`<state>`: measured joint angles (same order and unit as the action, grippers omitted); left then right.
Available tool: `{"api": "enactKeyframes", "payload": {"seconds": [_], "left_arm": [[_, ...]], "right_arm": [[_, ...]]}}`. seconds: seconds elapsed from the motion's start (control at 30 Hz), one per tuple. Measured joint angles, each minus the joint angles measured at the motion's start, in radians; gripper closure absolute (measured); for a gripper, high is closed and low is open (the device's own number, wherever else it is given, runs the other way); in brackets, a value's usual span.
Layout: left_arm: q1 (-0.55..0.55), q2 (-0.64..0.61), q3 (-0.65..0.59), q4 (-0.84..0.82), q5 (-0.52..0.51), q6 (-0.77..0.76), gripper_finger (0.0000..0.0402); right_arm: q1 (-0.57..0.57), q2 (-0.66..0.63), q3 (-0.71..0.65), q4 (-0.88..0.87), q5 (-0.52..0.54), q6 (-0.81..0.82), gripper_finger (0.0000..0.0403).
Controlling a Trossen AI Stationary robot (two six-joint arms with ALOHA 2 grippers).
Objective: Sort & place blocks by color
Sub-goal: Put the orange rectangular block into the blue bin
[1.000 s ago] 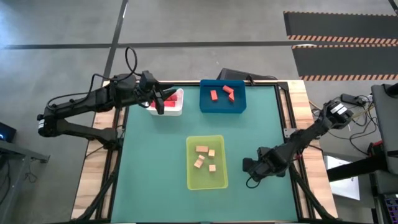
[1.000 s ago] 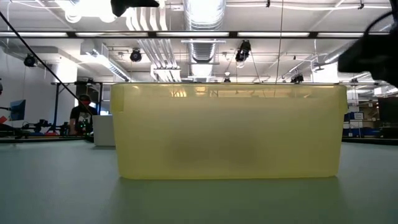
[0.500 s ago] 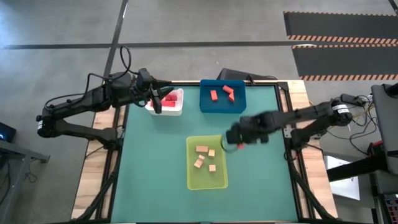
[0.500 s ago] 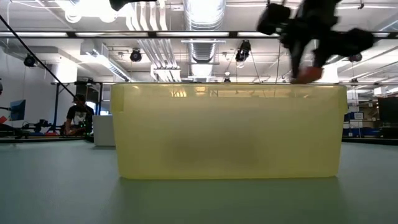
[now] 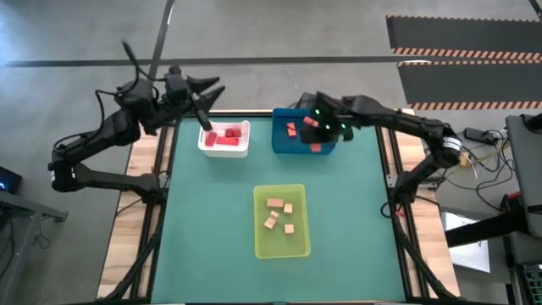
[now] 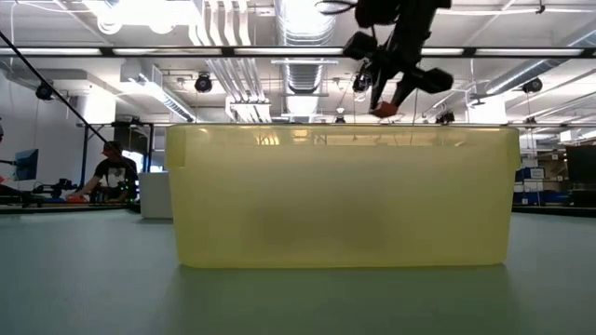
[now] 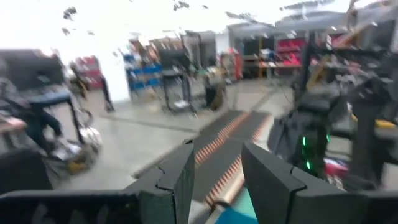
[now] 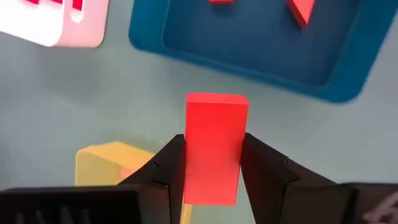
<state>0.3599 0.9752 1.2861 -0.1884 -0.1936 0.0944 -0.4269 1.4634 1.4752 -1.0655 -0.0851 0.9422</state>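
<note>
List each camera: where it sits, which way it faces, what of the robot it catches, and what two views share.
High: overhead, straight down; both arms, left pincer raised behind the white bin.
Low: table height, facing the yellow bin; right pincer above.
Left wrist: faces the room past its empty fingers.
Right wrist: looks down on its held orange block.
Shared: the blue bin, high and right wrist.

Black jointed arms [image 5: 93, 148], cables – green LEDs [image 5: 326, 125]

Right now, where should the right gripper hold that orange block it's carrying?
Much as the right gripper holds the block: across its narrow width, on the two long flat sides, coming from a short end. Nearer mid-length may be steadier, since much of the bar sticks out past the fingers.
</note>
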Motion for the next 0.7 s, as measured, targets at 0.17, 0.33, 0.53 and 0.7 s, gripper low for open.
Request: {"api": "enactKeyframes", "payload": {"seconds": [0.17,0.33,0.53,0.7], "left_arm": [[0.053,0.002,0.000,0.062,-0.003,0.025,0.0285],[0.085,0.004,0.000,0.057,-0.003,0.025,0.0285],[0.102,0.004,-0.003,0.058,-0.004,0.026,0.0285],[0.115,0.004,-0.012,0.057,-0.007,0.026,0.0285]], "right_arm": [[-0.087,0.120,0.094,-0.007,-0.058,-0.118,0.0288],[-0.168,0.256,0.176,-0.008,-0.100,-0.198,0.0287],[-0.241,0.400,0.258,-0.008,-0.128,-0.283,0.0287],[-0.265,0.489,0.293,-0.002,-0.133,-0.330,0.0287]]}}
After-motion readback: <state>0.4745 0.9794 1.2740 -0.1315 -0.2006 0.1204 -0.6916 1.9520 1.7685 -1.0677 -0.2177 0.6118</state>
